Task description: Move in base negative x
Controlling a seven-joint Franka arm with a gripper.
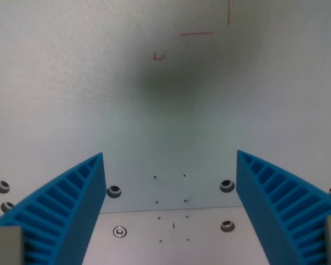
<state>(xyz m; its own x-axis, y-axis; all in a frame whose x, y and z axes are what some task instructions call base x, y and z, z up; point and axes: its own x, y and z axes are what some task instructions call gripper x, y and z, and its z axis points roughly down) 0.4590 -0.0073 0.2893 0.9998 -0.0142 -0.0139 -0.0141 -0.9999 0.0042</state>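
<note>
Over the plate, gripper (170, 157): blue ribbed fingers (71, 199) are being held spread wide, nothing between them.
Surface: a pale table (71, 83) is being viewed from above, a dark shadow (171, 83) being cast mid-frame.
Markings: red lines (197, 33) are being shown near the top.
Fittings: bolts (227, 185) are being seen between the fingers.

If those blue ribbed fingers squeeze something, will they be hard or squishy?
Probably a bit squishy: the blue ribbed fingers look like hollow plastic with open slats, which likely flex around things. The ridges may help grip. They stand wide apart, holding nothing, above the pale metal table.
</note>
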